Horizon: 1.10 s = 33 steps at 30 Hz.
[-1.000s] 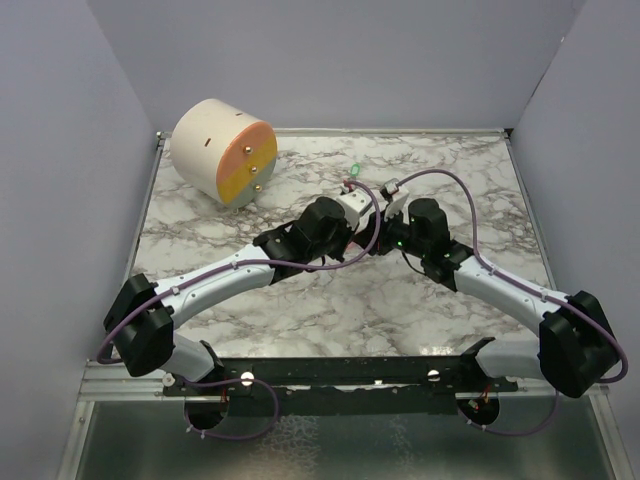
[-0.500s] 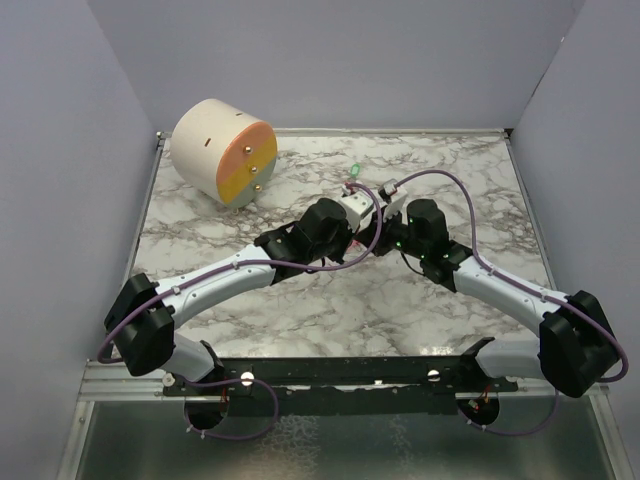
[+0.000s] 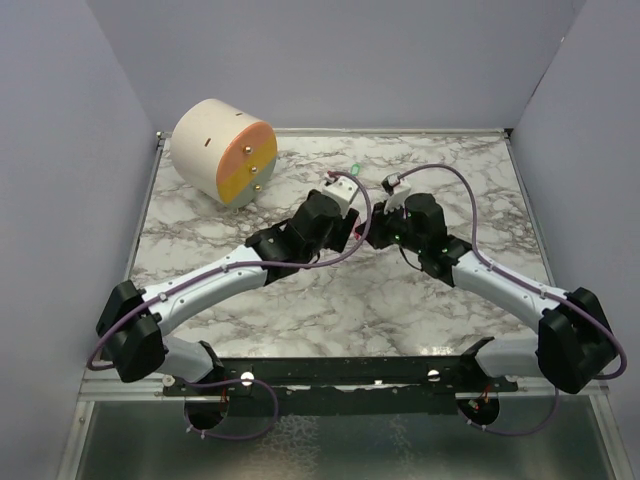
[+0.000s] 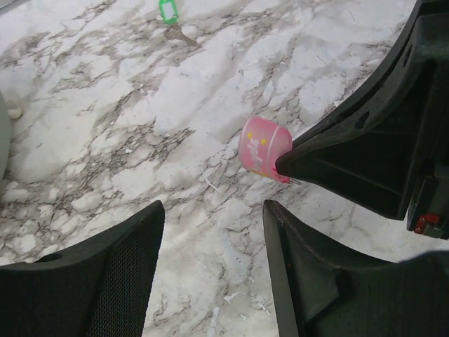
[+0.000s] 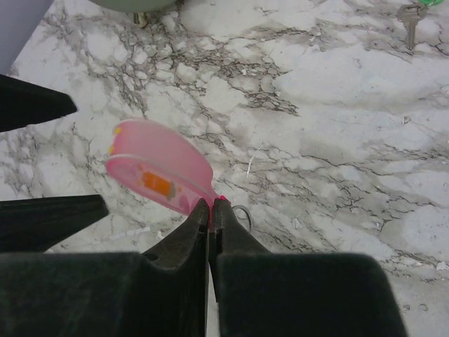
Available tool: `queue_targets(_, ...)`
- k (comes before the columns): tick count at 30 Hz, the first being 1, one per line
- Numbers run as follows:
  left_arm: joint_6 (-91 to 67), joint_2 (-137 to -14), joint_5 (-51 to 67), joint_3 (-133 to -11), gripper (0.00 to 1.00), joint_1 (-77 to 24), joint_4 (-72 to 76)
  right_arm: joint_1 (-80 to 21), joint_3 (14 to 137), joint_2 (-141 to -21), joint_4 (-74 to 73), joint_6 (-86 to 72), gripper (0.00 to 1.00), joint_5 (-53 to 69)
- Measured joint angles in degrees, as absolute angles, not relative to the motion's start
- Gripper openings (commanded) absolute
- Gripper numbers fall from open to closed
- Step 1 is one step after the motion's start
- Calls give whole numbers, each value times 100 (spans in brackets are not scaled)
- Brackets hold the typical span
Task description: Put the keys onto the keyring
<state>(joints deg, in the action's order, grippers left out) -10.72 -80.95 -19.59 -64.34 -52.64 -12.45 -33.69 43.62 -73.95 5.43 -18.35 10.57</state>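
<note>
one pink key (image 5: 158, 170) in right end effector (image 5: 210, 206), one green key (image 4: 168, 10) apart

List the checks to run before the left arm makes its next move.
1. Right gripper shut on the pink key tag: ok.
2. Left gripper open, nothing between its fingers: ok.
3. Pink key tag apart from the left gripper: ok, it sits ahead of the fingers, not touching.
4. Green key tag lying free on the table, away from both grippers: ok.
5. Metal loop beside the right gripper is the keyring: cannot tell.
6. Pink key tag lifted off the table: ok.
</note>
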Motion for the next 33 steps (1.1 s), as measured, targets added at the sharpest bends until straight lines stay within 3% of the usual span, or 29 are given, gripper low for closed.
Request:
queue_targets(11,-1424,-6718,-2467,-4947,54,-5304,-99,-3369,4910,-7572,80,-2742,1,644)
queue_targets(18,-1538,-6895,-2469,-4278,48,-5516,790,-3369,5074,-7572,-1,-3295,1,593)
queue_targets(33,-1299,-7553,-2471,-4246,41,-5824,2272,-3369,5074,-7572,-58,-3876,1,650)
